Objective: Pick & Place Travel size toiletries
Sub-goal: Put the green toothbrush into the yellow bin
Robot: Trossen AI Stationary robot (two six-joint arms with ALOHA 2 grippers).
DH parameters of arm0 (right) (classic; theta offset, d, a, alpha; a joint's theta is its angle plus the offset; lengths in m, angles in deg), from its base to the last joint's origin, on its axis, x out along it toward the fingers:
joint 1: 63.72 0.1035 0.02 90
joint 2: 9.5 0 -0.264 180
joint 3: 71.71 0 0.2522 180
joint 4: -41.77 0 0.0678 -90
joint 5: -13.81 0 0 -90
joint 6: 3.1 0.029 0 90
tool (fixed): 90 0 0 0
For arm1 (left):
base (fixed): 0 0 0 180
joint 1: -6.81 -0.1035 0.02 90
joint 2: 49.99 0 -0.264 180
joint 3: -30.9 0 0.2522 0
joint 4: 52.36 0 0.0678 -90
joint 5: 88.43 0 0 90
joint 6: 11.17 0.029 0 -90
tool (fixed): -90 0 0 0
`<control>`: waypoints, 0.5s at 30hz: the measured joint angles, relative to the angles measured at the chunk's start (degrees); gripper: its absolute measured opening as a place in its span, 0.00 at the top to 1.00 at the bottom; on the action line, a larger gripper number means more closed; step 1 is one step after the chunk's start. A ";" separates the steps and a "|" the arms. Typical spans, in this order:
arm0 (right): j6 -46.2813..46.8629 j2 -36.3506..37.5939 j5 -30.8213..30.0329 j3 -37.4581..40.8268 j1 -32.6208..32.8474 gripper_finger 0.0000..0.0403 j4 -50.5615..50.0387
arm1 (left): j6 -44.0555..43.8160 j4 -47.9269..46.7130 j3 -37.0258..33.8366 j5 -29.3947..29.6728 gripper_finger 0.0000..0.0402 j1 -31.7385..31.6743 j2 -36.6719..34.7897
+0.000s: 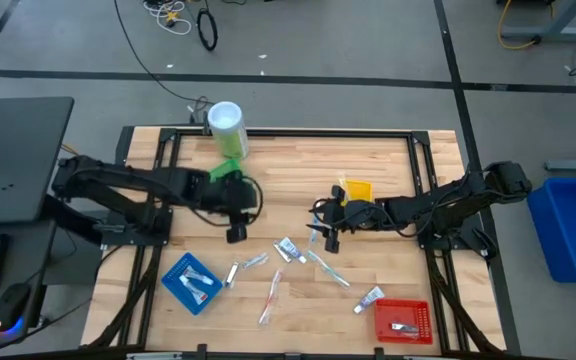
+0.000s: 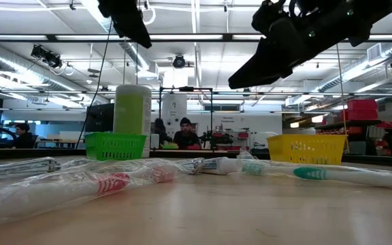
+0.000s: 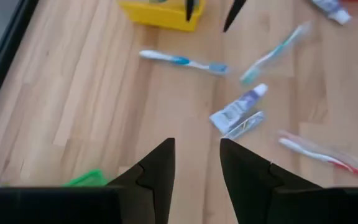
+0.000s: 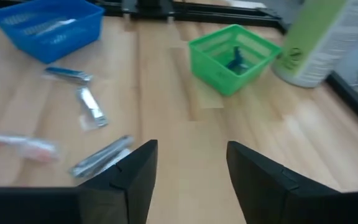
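The toiletries lie scattered on the table's near half: a white tube, a teal toothbrush, a pink toothbrush, silvery pieces and another tube. My left gripper hangs open above the wood, left of the tube, and holds nothing. In its wrist view its open fingers frame bare wood. My right gripper is open too, raised near the yellow tray and empty. Both hang well above the table in the low view.
A green tray with a blue item inside stands beside the tall green canister. A blue tray and a red tray, each holding items, sit near the table's near edge. People show in the room beyond.
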 joint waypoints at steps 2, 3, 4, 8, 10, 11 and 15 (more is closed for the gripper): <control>0.00 0.00 1.40 0.00 0.01 0.48 0.00 | -1.28 1.31 -0.61 2.27 0.66 2.70 -0.05; -0.01 0.00 2.32 0.00 0.00 0.48 0.01 | -1.54 2.74 -1.36 3.06 0.66 3.95 -0.07; -0.01 0.00 2.62 0.00 0.00 0.48 0.04 | -1.64 4.54 -2.31 3.52 0.66 5.03 -0.07; -0.01 0.00 3.92 0.00 0.00 0.47 0.15 | -1.78 12.72 -7.81 3.67 0.66 8.57 -0.07; 0.01 0.00 4.19 0.00 0.02 0.47 0.11 | -2.51 18.80 -12.07 3.67 0.66 9.63 -0.07; 0.01 0.00 5.14 0.00 0.02 0.47 0.03 | -2.99 22.39 -14.45 3.69 0.66 9.99 -0.06; 0.38 0.00 9.05 0.00 0.04 0.48 -0.04 | -4.21 39.31 -23.62 3.84 0.66 10.82 -0.02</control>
